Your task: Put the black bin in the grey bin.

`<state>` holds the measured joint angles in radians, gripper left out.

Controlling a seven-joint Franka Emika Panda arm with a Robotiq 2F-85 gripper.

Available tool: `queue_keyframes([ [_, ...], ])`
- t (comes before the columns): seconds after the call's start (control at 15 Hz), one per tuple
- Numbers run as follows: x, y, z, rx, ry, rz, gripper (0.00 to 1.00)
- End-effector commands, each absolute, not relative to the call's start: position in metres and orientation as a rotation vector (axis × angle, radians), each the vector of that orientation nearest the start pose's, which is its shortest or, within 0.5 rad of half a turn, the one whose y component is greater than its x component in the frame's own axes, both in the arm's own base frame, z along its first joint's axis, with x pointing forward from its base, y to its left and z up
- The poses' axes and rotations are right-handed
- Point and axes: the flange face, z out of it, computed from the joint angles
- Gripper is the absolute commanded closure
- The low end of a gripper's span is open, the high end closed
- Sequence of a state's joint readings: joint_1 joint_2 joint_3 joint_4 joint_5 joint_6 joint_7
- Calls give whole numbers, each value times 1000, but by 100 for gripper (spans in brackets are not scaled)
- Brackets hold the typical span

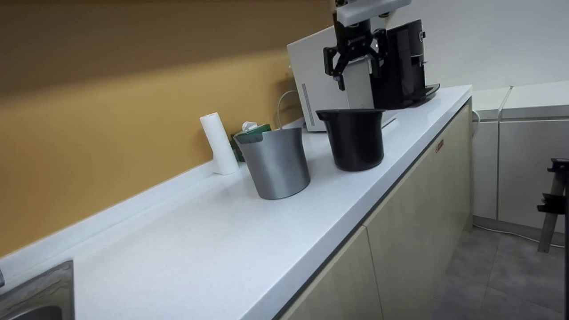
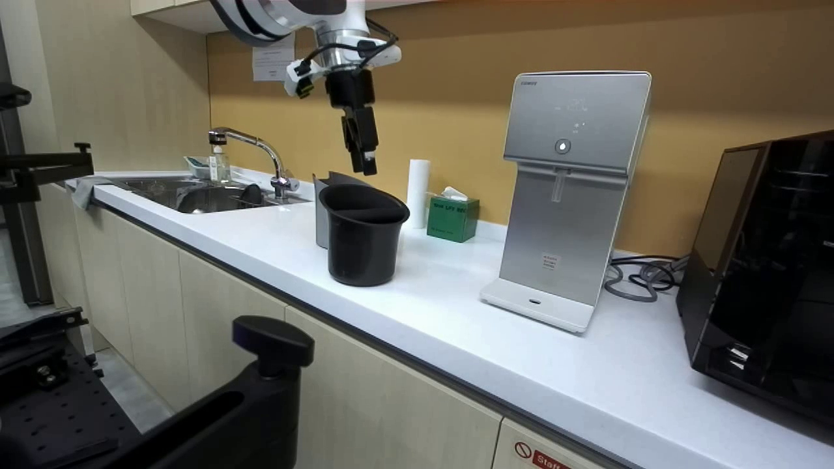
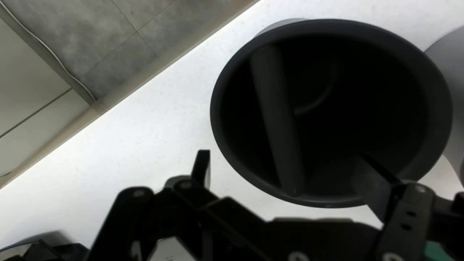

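Observation:
The black bin (image 1: 355, 142) stands upright on the white counter near its front edge, also seen in an exterior view (image 2: 363, 251). A dark bar runs across its inside in the wrist view (image 3: 348, 108). The grey bin (image 1: 280, 164) stands upright just beside it. In an exterior view the grey bin (image 2: 321, 218) is mostly hidden behind the black bin, and only its edge shows in the wrist view (image 3: 455, 69). My gripper (image 1: 358, 80) is open and empty above the black bin, apart from it, also seen in an exterior view (image 2: 366, 166). Its fingers spread wide in the wrist view (image 3: 286, 157).
A white paper roll (image 2: 417, 193) and a green tissue box (image 2: 453, 219) stand by the wall behind the bins. A silver water dispenser (image 2: 563, 215) and a black coffee machine (image 1: 402, 66) stand farther along the counter. A sink (image 2: 195, 195) lies at the opposite end.

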<state>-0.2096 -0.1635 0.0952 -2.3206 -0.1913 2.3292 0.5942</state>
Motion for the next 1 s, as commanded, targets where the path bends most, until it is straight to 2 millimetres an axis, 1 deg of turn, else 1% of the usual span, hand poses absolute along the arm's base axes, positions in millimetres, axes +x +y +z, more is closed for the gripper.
queue_keyframes([
  [0.0,520,-61,415,-3112,935,-250,0],
  [0.2,528,-64,403,-3090,876,-199,0],
  [0.47,535,-70,387,-3037,796,-134,0],
  [0.93,536,-79,363,-3001,716,-44,0],
])
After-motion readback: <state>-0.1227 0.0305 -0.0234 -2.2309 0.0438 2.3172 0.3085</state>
